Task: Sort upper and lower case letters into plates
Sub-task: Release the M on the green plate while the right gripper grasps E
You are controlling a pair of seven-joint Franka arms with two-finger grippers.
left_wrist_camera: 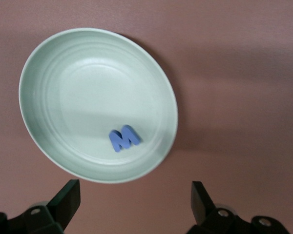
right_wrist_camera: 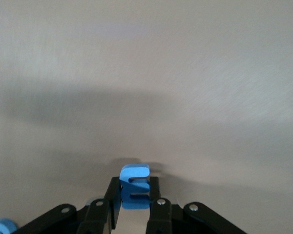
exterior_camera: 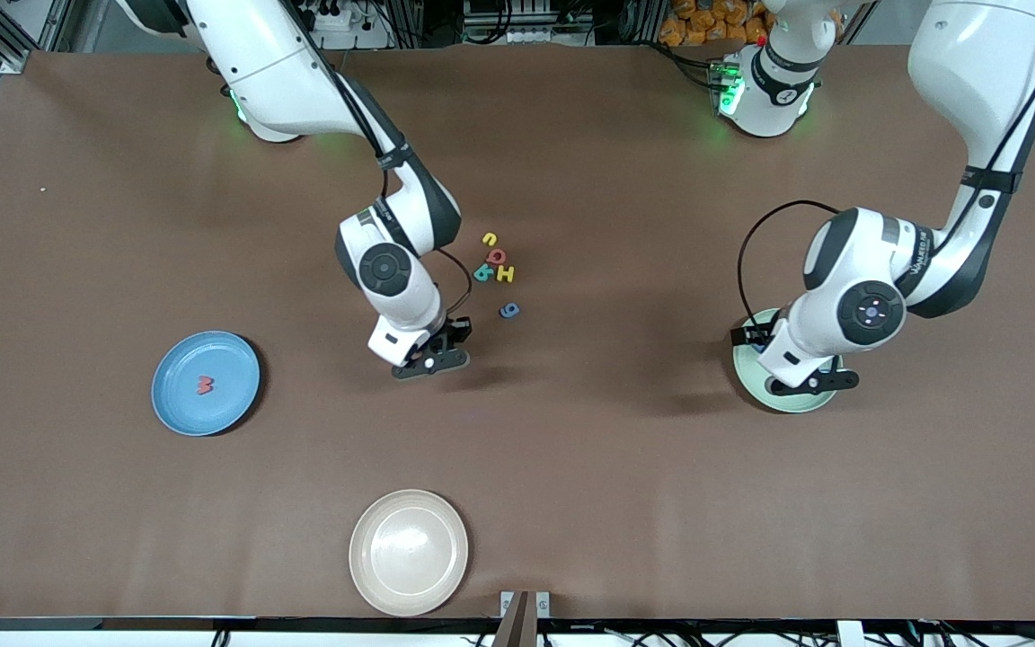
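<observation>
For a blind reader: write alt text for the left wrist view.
A small blue letter M lies in a pale green plate on the brown table. The left gripper hangs over the table beside the plate's rim, fingers wide open and holding nothing.

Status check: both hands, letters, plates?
Right hand shut on blue letter E over the table. Left hand open over green plate, blue M in it. Red letter in blue plate. Nothing in the way.
</observation>
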